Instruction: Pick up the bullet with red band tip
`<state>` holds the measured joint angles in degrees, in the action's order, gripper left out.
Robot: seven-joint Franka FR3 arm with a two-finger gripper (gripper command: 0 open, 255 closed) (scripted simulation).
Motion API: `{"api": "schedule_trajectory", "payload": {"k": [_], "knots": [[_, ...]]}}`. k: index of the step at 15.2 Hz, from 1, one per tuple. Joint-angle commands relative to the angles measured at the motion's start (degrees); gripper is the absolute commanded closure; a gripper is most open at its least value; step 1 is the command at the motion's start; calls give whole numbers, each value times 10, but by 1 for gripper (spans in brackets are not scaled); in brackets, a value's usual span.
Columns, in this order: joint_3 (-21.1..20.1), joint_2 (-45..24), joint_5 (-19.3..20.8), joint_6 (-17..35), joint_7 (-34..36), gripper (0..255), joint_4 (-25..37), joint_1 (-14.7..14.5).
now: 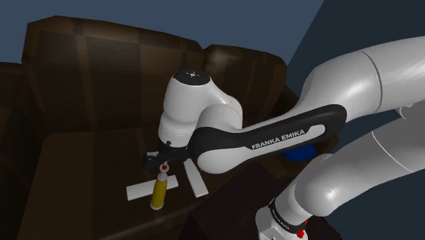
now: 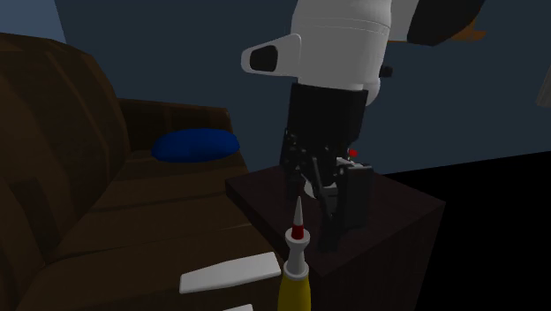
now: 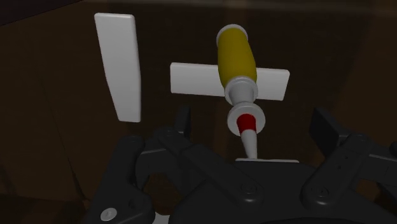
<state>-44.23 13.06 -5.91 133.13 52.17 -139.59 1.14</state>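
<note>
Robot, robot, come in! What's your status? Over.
Pincer open, over the tip, not gripping. Yellow bullet upright on sofa. White strips beside it, nothing blocking.

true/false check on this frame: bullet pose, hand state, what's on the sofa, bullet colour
1. The bullet stands upright with its tip toward the hand. True.
2. The hand is shut on the bullet. False: its fingers stand apart on either side of the tip and do not touch it.
3. White strips lie flat on the sofa seat. True.
4. The bullet's body is blue. False: the body is yellow, with a red band below a white tip.
</note>
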Motion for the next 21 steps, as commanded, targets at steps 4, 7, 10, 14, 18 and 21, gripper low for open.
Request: {"api": "schedule_trajectory", "payload": {"k": [4, 7, 10, 14, 18, 21], "knots": [[-10, -22, 17, 31, 15, 0, -13, 7], [-9, -20, 16, 30, 13, 255, -14, 7], [-9, -20, 16, 30, 13, 255, -14, 7], [-10, -22, 17, 31, 15, 255, -13, 7], [1, 4, -3, -3, -3, 255, 1, -1], [10, 21, -14, -29, -13, 255, 13, -6]]}}
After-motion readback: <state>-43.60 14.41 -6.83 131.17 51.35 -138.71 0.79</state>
